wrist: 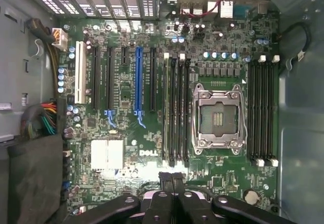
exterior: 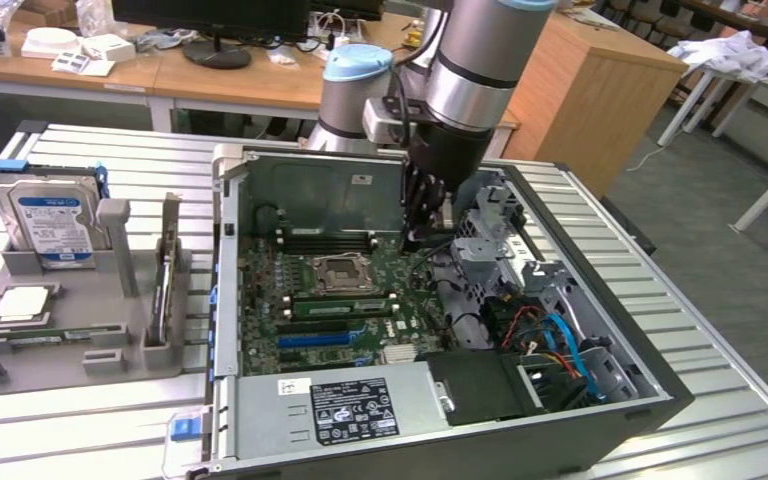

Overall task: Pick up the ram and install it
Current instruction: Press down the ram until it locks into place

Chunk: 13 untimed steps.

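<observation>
Power supply: grey metal box with a black label (exterior: 353, 408), at the near end of the open case.
Case: black and grey computer tower (exterior: 651, 395), lying on its side with the side panel off, on the slatted metal bench (exterior: 77, 430).
Motherboard: green circuit board (exterior: 271, 290) on the floor of the case, with a silver processor socket (exterior: 337, 270) near its middle.
Ram: long, narrow green circuit-board stick (exterior: 337, 304), standing on edge in one of the black memory slots just beside the socket. In the wrist view it (wrist: 166, 107) runs the full length of its slot.
Pincer: black two-fingered pincer (wrist: 171, 175), fingers pressed together with nothing between them. It hangs inside the case (exterior: 419, 238), apart from the ram and just off the end of that bank of slots.
Arm: silver and blue robot arm (exterior: 471, 80), reaching down from behind the case.
Tray: grey plastic holder (exterior: 37, 375) at the exterior view's left, with a blue-labelled silver hard drive (exterior: 51, 215) standing in it.
Background: wooden desks (exterior: 237, 80) beyond the bench.
</observation>
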{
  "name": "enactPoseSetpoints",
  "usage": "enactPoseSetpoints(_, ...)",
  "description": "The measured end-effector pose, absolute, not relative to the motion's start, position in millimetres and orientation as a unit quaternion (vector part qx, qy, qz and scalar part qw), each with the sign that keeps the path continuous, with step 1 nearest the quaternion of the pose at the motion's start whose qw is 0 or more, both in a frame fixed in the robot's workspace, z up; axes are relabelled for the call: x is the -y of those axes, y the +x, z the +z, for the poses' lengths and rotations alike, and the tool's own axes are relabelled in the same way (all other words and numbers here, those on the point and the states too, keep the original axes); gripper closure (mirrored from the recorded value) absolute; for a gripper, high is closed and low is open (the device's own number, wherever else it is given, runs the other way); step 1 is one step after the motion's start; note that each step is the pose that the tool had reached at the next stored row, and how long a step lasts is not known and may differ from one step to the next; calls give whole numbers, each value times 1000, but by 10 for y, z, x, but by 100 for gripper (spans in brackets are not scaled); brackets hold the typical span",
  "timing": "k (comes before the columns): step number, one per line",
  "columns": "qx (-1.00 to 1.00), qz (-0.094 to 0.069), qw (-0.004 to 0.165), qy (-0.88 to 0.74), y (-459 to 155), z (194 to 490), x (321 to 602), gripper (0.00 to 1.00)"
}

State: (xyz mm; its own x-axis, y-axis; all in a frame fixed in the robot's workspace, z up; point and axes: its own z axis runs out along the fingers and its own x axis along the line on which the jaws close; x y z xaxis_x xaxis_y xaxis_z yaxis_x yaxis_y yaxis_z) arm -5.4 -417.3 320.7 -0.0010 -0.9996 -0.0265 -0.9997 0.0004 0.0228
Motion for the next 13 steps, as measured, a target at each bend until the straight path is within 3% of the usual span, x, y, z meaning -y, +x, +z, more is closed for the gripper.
enactPoseSetpoints(13, -707, 17, 1, -707, -54, 3039, 4173, 89)
